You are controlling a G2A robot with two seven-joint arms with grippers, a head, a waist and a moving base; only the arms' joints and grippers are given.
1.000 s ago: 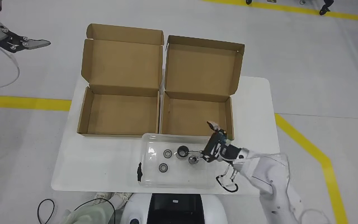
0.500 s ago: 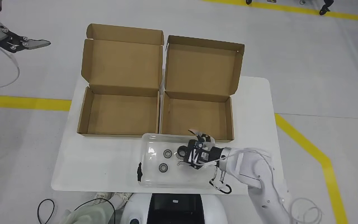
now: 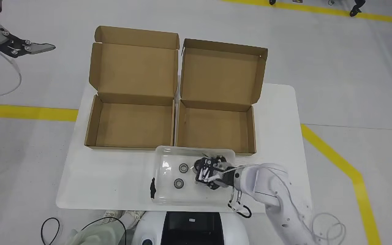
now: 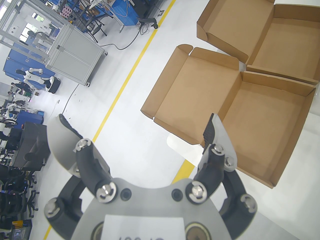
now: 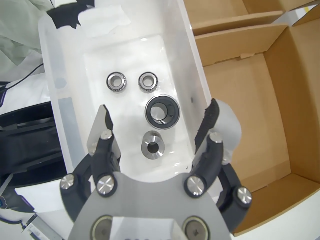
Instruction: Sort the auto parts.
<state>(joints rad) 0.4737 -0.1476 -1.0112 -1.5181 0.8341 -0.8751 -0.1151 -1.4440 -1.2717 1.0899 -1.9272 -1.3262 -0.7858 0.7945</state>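
A clear plastic bin (image 3: pixel 160 150) at the table's front edge holds the parts. In the right wrist view two small steel bearings (image 5: pixel 116 83) (image 5: pixel 147 82) lie side by side, with a black ring (image 5: pixel 162 115) and a steel sleeve (image 5: pixel 152 148) nearer the camera. My right gripper (image 5: pixel 158 109) hangs open above the bin, its fingers either side of the black ring and sleeve, touching neither. In the top view the right gripper (image 3: pixel 206 172) is over the bin's middle, beside the bearings (image 3: pixel 183 167). My left gripper (image 4: pixel 136 118) is open and empty, held high off the table's left side.
Two open, empty cardboard boxes (image 3: pixel 135 125) (image 3: pixel 214 128) stand side by side behind the bin, lids folded back. A black tape patch (image 5: pixel 71 17) marks the bin's far end. Cloth and cables lie past that end of the bin.
My right gripper has moved left from the bin's right end to over the black ring and sleeve, staying open. The parts have not shifted.
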